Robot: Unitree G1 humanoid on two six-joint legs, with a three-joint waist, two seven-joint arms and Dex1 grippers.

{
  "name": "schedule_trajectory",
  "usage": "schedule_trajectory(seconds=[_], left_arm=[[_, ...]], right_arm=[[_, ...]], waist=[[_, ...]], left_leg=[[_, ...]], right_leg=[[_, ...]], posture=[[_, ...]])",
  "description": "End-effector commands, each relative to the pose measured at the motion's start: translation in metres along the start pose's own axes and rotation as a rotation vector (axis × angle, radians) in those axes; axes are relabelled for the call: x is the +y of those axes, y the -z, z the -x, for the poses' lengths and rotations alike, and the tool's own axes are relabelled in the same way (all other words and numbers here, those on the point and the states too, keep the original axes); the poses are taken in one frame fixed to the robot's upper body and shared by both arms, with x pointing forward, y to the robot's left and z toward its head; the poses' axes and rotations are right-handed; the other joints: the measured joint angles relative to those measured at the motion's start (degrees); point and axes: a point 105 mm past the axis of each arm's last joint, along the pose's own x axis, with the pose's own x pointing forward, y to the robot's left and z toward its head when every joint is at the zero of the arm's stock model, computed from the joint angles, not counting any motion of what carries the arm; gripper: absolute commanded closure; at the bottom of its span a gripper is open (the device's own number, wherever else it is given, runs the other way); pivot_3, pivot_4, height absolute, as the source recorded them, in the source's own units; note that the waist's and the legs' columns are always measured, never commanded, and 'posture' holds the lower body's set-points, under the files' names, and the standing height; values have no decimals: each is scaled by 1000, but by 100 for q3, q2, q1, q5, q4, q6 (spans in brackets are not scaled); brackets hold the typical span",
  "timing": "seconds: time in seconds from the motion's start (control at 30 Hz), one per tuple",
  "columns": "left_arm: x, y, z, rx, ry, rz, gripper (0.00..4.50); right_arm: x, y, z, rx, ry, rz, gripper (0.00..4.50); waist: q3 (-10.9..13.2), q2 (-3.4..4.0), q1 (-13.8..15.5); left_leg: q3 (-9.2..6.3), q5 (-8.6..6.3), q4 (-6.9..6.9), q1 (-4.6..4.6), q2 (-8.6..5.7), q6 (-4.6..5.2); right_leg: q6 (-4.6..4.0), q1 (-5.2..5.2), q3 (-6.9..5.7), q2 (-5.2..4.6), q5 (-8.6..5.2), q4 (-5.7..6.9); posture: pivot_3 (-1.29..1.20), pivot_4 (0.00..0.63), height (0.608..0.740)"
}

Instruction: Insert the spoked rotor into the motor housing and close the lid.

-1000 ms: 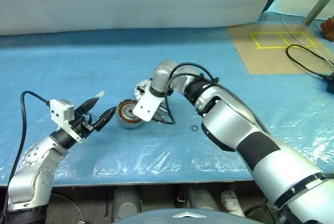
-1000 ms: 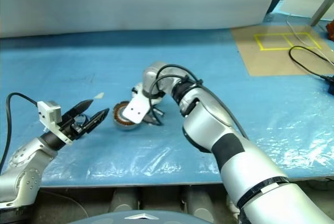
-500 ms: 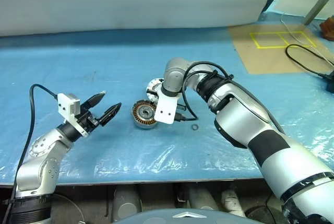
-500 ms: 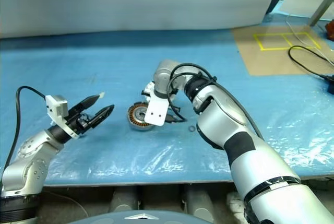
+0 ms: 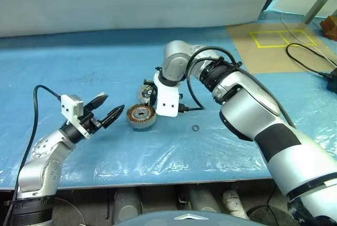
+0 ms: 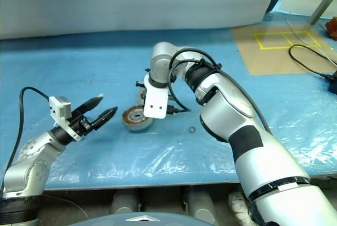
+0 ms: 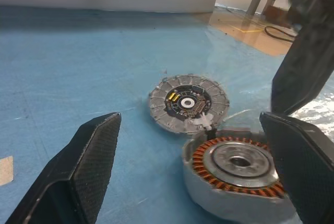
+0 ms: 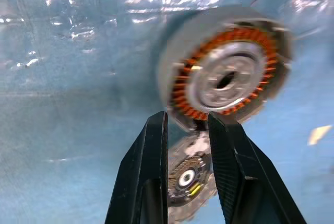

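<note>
Rising off the blue-covered table [image 5: 79, 73], the right gripper [image 8: 188, 125] is now hanging above the motor housing [image 5: 140, 116], its fingers parted by a narrow gap and holding nothing, where a second ago they were down at the housing. The lid [image 7: 188, 102] is lying open, touching the housing's rim. The left gripper [image 5: 104, 111] is still waiting spread wide just beside it.

No legible text, labels, brands or numbers on anything in view
</note>
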Motion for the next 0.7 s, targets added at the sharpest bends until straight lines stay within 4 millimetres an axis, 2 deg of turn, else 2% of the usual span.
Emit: schedule_trajectory(seconds=[0.03,0.3,0.4,0.53,0.7], left_arm=[[-3,-8,-3,-15,31,-27,0],[-1,-10,-3,-10,39,-32,0],[-3,-10,-3,-7,45,-30,0],[-3,-12,-2,-9,46,-29,0],[-2,-11,-1,-3,46,-25,0]], right_arm=[[-17,-13,12,-53,63,27,3286],[-25,-15,10,-55,96,16,3286],[-13,-19,-5,-91,74,18,3286],[-4,-15,-10,-101,64,-43,2437],[3,-18,-19,-150,38,-122,731]], waist=[[0,0,4],[0,0,4],[-2,-3,4],[-1,-3,8],[-2,-3,7]], left_leg=[[-1,0,0,0,1,0],[-1,-6,1,8,-1,-11],[-1,-5,1,8,-1,-10],[-1,-3,1,1,-4,-7],[-2,-4,1,5,-3,-9]], right_leg=[[0,0,-2,0,0,1],[-1,6,-2,-1,0,1],[-1,8,-2,-1,-1,-2],[0,6,-2,-2,0,-5],[0,8,-3,-1,0,-4]], posture=[[0,150,740],[0,150,740],[0,150,740],[0,150,740],[0,150,740]])
